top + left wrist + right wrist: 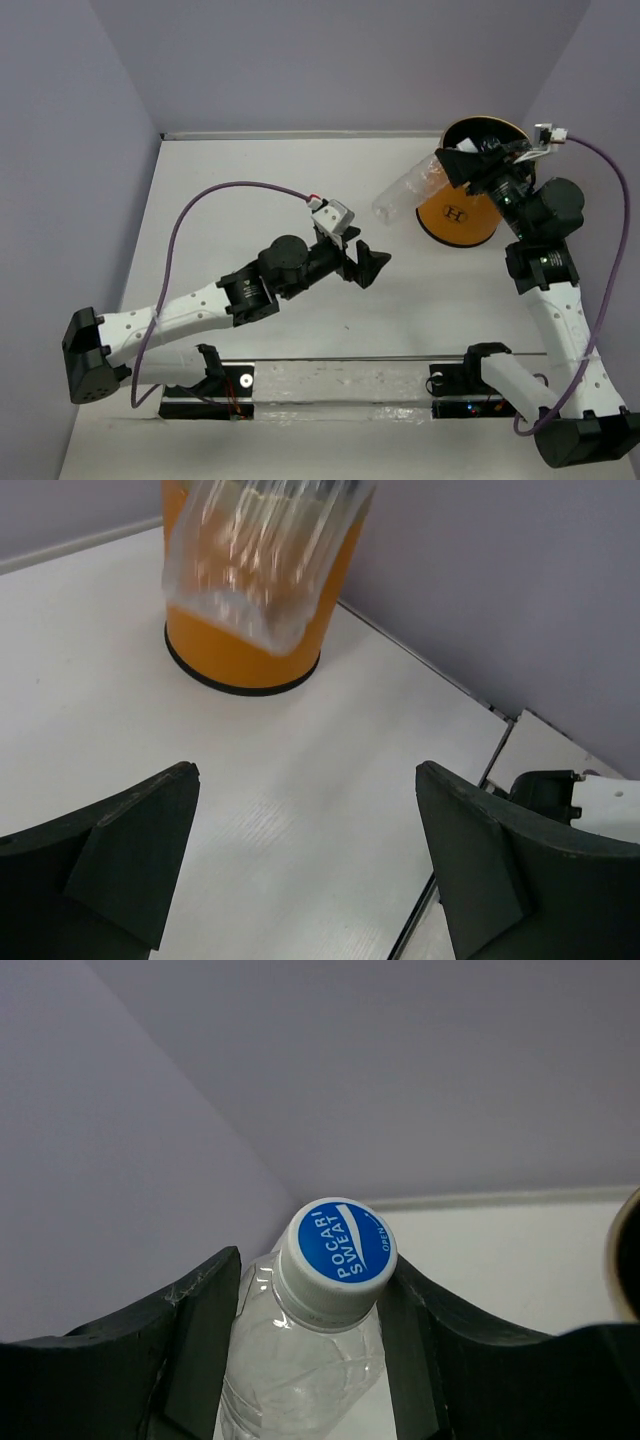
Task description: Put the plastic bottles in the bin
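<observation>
My right gripper (462, 166) is shut on a clear plastic bottle (408, 190) and holds it in the air, tilted, in front of the orange bin's (456, 216) upper side. The bin's black inside (487, 131) shows behind the gripper. In the right wrist view the bottle (300, 1360) sits between the fingers of the right gripper (315, 1260), and its blue-white cap (337, 1245) faces the camera. My left gripper (366, 266) is open and empty, well above the table left of the bin. The left wrist view shows this gripper (307, 780), the bin (240, 655) and the blurred bottle (265, 550) ahead. No other bottles show on the table.
Purple-grey walls close in the white table (250, 190) on the left, back and right. The bin stands at the back right corner. A clear strip (340, 385) runs along the near edge between the arm bases. Purple cables (230, 190) loop above both arms.
</observation>
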You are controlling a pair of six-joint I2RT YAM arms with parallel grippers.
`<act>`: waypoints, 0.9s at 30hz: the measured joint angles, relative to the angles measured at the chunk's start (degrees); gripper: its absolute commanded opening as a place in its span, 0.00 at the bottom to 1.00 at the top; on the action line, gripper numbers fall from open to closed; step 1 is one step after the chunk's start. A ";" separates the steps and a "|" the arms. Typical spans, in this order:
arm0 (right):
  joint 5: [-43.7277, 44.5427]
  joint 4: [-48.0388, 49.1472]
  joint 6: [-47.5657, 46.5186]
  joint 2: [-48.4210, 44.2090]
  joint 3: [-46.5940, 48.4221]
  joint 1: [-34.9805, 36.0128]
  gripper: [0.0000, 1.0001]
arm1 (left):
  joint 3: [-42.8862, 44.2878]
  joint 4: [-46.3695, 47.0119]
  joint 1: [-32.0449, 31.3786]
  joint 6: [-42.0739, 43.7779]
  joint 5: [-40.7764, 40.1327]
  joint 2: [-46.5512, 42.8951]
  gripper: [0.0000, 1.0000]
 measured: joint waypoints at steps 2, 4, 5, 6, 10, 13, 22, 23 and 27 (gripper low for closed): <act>6.47 -0.98 -4.42 1.16 6.08 0.00 0.08 | 0.68 -3.50 0.00 -0.02 -1.70 -3.13 0.99; 14.78 -1.31 -10.25 2.73 12.02 0.00 0.08 | 1.77 -7.96 0.00 -0.09 -4.11 -6.03 0.99; 19.08 -1.62 -13.05 4.22 14.51 0.00 0.08 | 2.21 -9.92 0.00 -0.11 -5.44 -7.30 0.99; 22.38 -1.62 -15.30 5.31 16.46 0.00 0.08 | 2.67 -11.80 0.00 -0.15 -6.58 -8.39 0.99; 35.04 -1.73 -24.24 11.63 23.12 0.00 0.08 | 5.35 -21.46 0.00 0.46 -11.76 -12.24 0.99; 40.89 -2.78 -28.79 15.85 23.87 0.00 0.08 | 7.96 -27.69 0.00 1.22 -16.52 -14.12 0.99; 47.50 -7.30 -36.52 27.43 23.61 -1.07 0.08 | 6.03 -32.24 0.00 3.45 -25.57 -19.96 0.99; 47.12 -7.13 -36.35 28.52 23.67 -1.29 0.08 | 5.73 -32.22 0.00 3.56 -25.86 -20.06 0.99; 44.11 -8.79 -35.28 33.22 24.52 -3.13 0.10 | 5.29 -32.24 0.00 3.98 -26.67 -19.87 0.99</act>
